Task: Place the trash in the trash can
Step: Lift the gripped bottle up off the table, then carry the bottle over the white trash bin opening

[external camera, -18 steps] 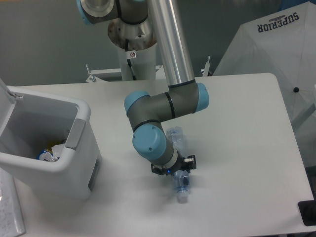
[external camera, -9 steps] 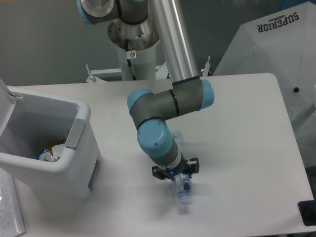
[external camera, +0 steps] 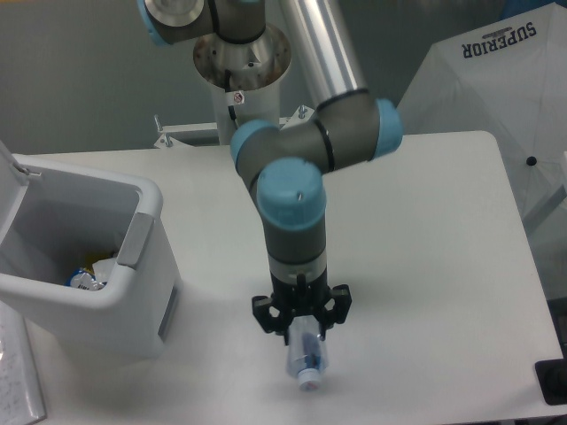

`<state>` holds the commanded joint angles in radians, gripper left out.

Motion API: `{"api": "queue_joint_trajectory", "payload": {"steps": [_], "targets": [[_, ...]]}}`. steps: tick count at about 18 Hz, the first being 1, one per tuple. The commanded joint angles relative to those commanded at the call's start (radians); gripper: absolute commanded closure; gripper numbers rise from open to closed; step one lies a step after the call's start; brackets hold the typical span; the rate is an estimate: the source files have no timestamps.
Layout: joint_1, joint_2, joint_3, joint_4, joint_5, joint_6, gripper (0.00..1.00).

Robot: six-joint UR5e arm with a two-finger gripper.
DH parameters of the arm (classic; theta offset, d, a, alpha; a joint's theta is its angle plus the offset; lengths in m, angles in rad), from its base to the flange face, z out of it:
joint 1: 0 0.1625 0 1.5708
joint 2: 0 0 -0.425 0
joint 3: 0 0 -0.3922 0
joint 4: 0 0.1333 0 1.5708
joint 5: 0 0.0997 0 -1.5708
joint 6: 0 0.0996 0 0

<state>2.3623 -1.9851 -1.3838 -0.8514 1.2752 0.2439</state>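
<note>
A white desk [external camera: 443, 248] with rounded corners fills the frame before a grey wall [external camera: 80, 71]. Beyond its far right corner stands a white umbrella-like canopy [external camera: 496, 80] printed "SUPERIOR". A metal bracket [external camera: 177, 135] shows at the far edge, a dark object [external camera: 554, 382] at the right edge, a pale sheet [external camera: 16, 372] lower left.

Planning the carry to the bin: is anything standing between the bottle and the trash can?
Nothing visible. The bottle hangs from the end effector, and only bare table lies between it and the open trash can.
</note>
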Motion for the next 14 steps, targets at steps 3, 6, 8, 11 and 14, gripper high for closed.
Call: {"api": "queue_joint_trajectory", "payload": {"steps": [3,6,8,11,14], "targets": [[-0.005,0.035,0.045,0.000,-0.109,0.000,0.57],[-0.003,0.046,0.078,0.000,-0.261,0.002,0.57],[-0.003,0.061,0.085,0.000,-0.370,0.002,0.57],[-0.011,0.110,0.077,0.000,-0.442,0.003,0.57],[-0.014,0.141,0.077,0.012,-0.525,0.005,0.56]]}}
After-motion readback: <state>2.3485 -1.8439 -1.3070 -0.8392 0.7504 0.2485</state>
